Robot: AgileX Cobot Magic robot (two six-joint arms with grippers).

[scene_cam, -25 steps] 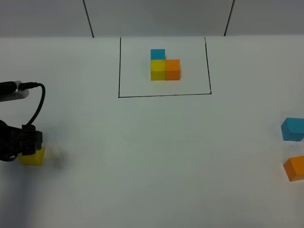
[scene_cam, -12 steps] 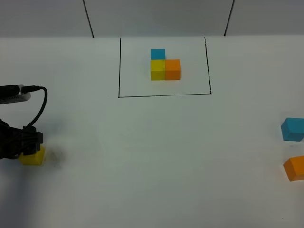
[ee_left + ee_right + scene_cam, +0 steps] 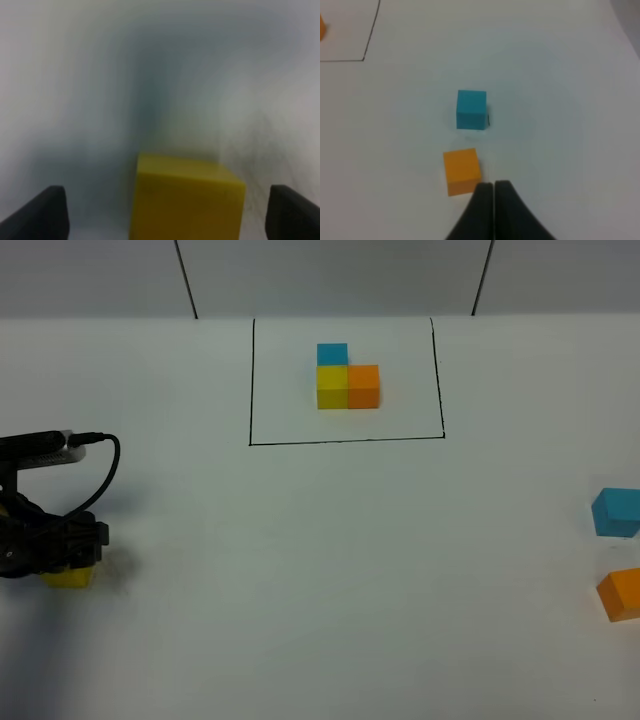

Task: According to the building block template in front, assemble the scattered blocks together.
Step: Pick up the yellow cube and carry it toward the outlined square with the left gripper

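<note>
Step in hand: by my judgement, gripping the yellow cube (image 3: pixel 68 578) at the table's (image 3: pixel 320 540) left edge.
Left gripper (image 3: pixel 169 212): spread wide, one finger on each side of the cube, neither touching it.
Doing it well: the cube sits slightly nearer one finger, so centre it first. Square the pads to its flat faces, then close gently so it doesn't twist.
Right gripper (image 3: pixel 494 189): pinched together, empty, near the orange cube (image 3: pixel 620 593) and blue cube (image 3: pixel 615 512) at the right edge.
Building block template (image 3: pixel 347 380): far middle, inside the black rectangle (image 3: pixel 345 440).
Surfaces: cubes plain, matte and crisp-edged; table smooth and white.
</note>
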